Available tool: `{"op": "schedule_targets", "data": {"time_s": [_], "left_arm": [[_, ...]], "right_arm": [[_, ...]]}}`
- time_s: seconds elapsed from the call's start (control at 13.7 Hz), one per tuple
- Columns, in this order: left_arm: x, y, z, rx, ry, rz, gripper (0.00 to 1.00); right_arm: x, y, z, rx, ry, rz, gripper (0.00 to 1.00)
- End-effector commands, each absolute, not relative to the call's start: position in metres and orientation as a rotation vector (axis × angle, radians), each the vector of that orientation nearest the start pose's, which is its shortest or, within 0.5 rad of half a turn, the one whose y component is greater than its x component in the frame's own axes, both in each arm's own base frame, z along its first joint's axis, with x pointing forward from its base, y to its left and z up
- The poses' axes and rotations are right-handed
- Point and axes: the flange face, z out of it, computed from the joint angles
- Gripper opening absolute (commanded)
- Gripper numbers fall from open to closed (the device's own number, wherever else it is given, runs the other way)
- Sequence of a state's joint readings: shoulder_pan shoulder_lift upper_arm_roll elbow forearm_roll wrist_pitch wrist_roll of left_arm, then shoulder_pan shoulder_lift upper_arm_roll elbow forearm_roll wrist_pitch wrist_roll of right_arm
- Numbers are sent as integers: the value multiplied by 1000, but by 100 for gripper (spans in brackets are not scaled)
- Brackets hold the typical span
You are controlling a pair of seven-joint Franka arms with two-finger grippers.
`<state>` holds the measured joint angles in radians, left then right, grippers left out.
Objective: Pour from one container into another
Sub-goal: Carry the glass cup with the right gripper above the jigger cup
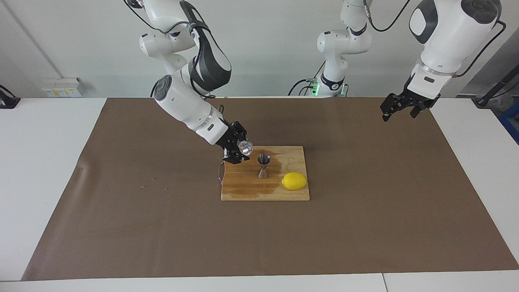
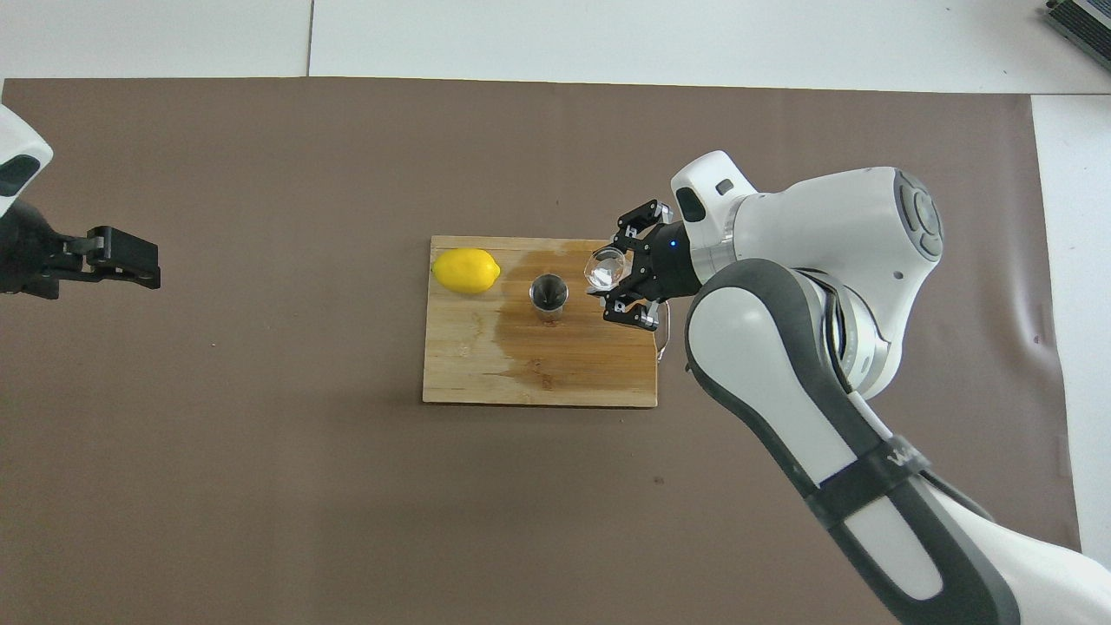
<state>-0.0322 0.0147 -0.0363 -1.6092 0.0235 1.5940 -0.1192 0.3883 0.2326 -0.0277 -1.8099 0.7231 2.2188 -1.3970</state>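
A wooden cutting board [image 1: 251, 190] [image 2: 538, 373] lies mid-table. On it stands the steel hourglass jigger [image 1: 263, 165] [image 2: 548, 293], upright. My right gripper [image 1: 242, 151] [image 2: 620, 281] is shut on the tiny clear glass cup [image 1: 245, 148] [image 2: 606, 267]. It holds the cup in the air over the board's edge toward the right arm's end, close beside the jigger's rim and apart from it. My left gripper [image 1: 399, 112] [image 2: 130, 260] waits open and holds nothing, raised over the mat at the left arm's end.
A yellow lemon [image 1: 294, 181] [image 2: 466, 270] rests on the board beside the jigger, toward the left arm's end. A dark wet patch spreads on the board around the jigger. A brown mat [image 1: 162, 227] covers the table.
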Motion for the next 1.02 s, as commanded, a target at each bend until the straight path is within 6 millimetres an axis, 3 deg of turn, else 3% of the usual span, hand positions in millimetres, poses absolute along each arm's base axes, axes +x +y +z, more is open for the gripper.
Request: {"op": "schedule_targets", "data": {"time_s": [0.0,0.15,0.29,0.95], "left_arm": [[549,-33,601,-3098,-95,39,100],[549,-33,601,-3098,-95,39,100],[549,-33,601,-3098,-95,39,100],[549,-33,601,-3098,-95,39,100]], "right_arm": [[604,252,438,-2080,-1651,-590,13],[609,256,438,-2095,-1674,-579,13],[604,277,434,-2078,-1687,-561,13],[596,292,427,-2139,-1758,-445,14]]}}
